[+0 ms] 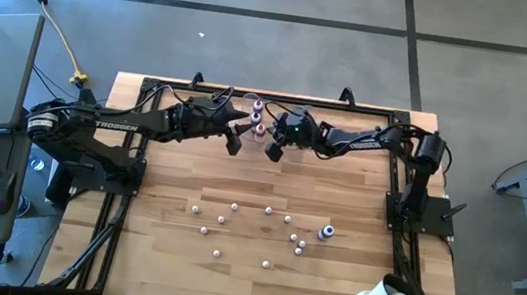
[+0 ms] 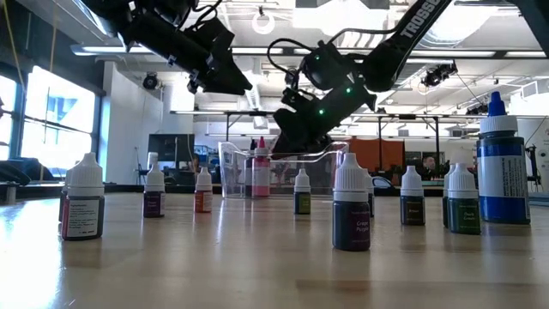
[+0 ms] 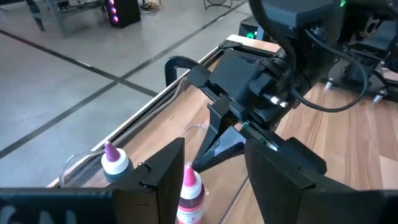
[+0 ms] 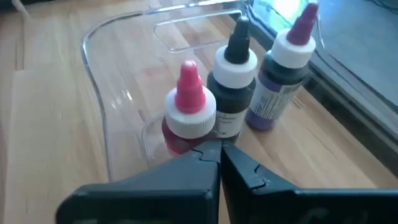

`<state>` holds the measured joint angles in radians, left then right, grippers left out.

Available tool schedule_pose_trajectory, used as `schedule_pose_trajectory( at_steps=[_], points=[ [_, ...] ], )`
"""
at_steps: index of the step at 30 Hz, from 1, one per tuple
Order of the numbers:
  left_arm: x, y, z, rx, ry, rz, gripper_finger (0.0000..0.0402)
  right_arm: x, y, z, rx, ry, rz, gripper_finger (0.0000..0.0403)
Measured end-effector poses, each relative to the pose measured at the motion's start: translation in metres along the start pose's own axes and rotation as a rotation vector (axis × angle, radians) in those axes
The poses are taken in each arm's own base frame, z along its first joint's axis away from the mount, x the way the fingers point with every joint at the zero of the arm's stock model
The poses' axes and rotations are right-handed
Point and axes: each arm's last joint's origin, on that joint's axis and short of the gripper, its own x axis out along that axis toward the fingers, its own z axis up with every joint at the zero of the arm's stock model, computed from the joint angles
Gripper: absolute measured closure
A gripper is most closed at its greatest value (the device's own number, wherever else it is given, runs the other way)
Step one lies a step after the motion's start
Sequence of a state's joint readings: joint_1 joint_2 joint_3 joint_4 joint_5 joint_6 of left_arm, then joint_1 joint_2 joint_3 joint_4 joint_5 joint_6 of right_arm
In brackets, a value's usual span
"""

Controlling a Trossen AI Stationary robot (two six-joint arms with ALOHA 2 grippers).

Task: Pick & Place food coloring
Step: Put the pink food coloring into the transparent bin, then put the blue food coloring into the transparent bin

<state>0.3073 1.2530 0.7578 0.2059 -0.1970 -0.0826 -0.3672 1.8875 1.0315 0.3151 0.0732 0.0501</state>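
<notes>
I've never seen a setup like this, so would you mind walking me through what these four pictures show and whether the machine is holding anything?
It is a robot with two dark arms mounted at a wooden table, each ending in a two-finger gripper. One picture looks straight down from above, one looks level across the tabletop, and two come from cameras on the arms' wrists.

Small food coloring bottles with white caps stand scattered over the near half of the table, and a larger blue bottle stands among them. At the far edge sits a clear plastic tub holding three taller bottles: a red one, a dark one and a purple one.

Both arms reach over that tub. The left gripper is open, with nothing between its fingers. The right gripper is shut, just in front of the red bottle, and holds nothing.
</notes>
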Motion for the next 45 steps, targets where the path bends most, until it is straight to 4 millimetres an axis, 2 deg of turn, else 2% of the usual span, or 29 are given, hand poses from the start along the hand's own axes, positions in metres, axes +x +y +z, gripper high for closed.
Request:
schedule_pose_trajectory(
  at_steps=[8,22,27,31,35,41,45],
  points=[
    [0.000,0.000,0.000,0.000,0.000,0.000,0.0236,0.011,0.001,-0.009,0.035,-0.006,0.016,0.0401],
    [0.000,0.000,0.000,0.001,0.004,0.001,0.0236,0.010,0.002,-0.001,0.025,-0.069,0.056,0.0401],
    [0.000,0.000,-0.002,0.004,0.023,0.003,0.0236,-0.001,0.001,0.010,0.017,-0.090,0.032,0.0401],
    [0.000,0.000,-0.002,0.005,0.026,-0.005,0.0236,-0.024,0.003,0.028,0.015,-0.099,0.033,0.0402],
    [0.000,-0.002,-0.003,0.004,0.032,-0.075,0.0236,-0.066,0.016,0.054,-0.060,-0.153,0.068,0.0402],
    [-0.001,-0.009,-0.003,0.022,0.050,-0.331,0.0236,-0.141,0.050,0.086,-0.170,-0.303,0.178,0.0399],
    [-0.002,-0.016,-0.004,0.035,0.053,-0.523,0.0236,-0.181,0.067,0.091,-0.204,-0.340,0.260,0.0401]
  ],
)
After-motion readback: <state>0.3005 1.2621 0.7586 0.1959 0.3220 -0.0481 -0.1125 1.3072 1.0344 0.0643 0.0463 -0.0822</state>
